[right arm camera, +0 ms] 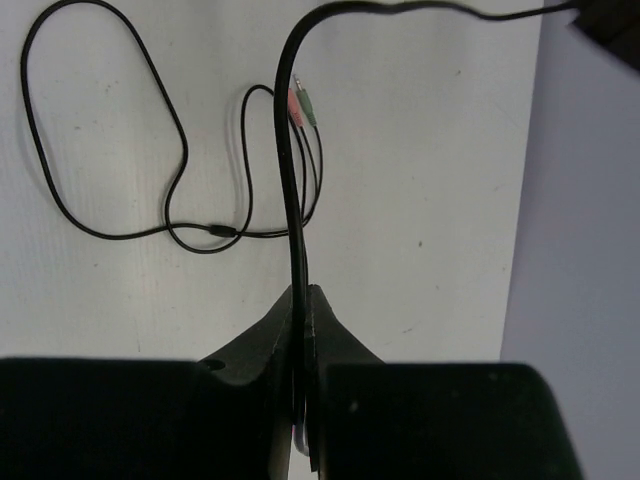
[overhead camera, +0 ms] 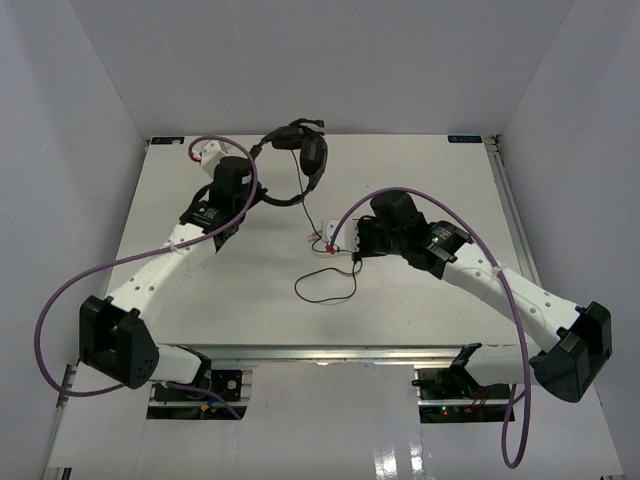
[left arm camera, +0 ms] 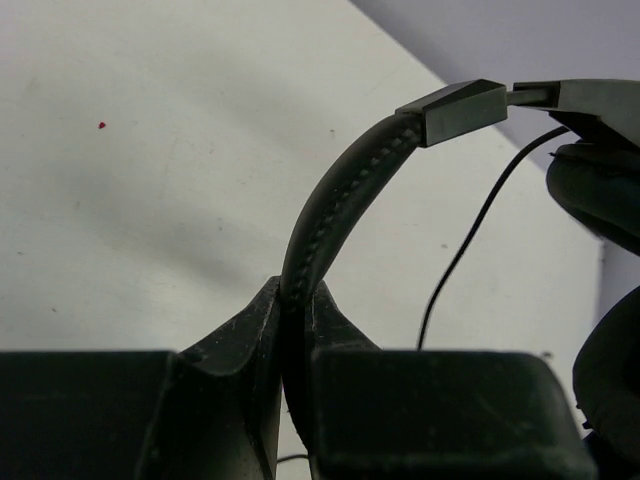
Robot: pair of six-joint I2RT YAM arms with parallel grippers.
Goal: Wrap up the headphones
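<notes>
Near the far edge of a white table [overhead camera: 430,300], black headphones [overhead camera: 305,150] are held by the left gripper [left arm camera: 298,300], its fingers clamped tight on the stitched headband [left arm camera: 335,200]. The right gripper [right arm camera: 300,300] is pinched closed on the thin cord [right arm camera: 292,160] — loose loops and pink and green plugs [right arm camera: 302,105] lie on the table.

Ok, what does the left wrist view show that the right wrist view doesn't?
Only left wrist: the left gripper shut on the stitched headband, an earcup at the right edge. Only right wrist: the right gripper shut on the cord, slack loops and pink and green plugs lying on the table. Both: thin black cord over white table.
</notes>
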